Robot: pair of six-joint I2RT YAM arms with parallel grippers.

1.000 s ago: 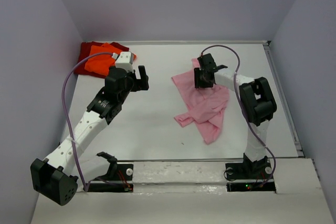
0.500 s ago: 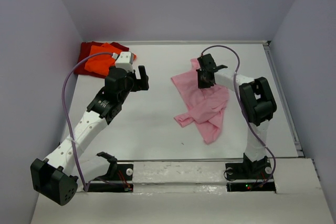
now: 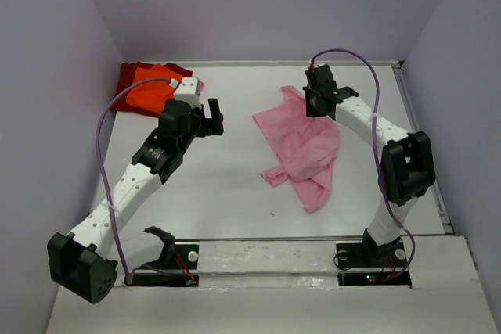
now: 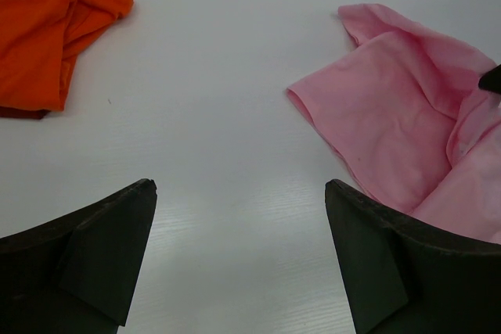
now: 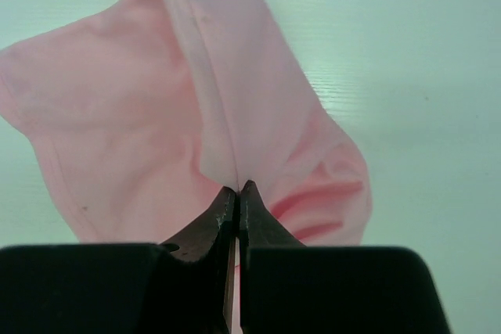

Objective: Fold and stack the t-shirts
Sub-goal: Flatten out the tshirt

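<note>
The light pink t-shirt [image 3: 301, 150] lies crumpled on the right half of the table; it also shows in the left wrist view [image 4: 407, 123] and the right wrist view [image 5: 156, 131]. My right gripper [image 3: 315, 109] is shut on a fold of its upper edge [image 5: 237, 187], lifting it toward the back. The bright orange t-shirt [image 3: 149, 91] lies on the dark red t-shirt [image 3: 129, 72] at the back left corner. My left gripper [image 3: 210, 119] is open and empty [image 4: 239, 193] above bare table between the orange pile [image 4: 39, 33] and the pink shirt.
White table [image 3: 227, 185] enclosed by pale purple walls at left, back and right. The arm bases and a white ledge [image 3: 266, 260] run along the near edge. A purple cable loops off each arm.
My right gripper, shut on the pink shirt, has moved toward the back and slightly right, stretching the cloth's upper edge. The right arm has extended. The left arm barely shifted.
</note>
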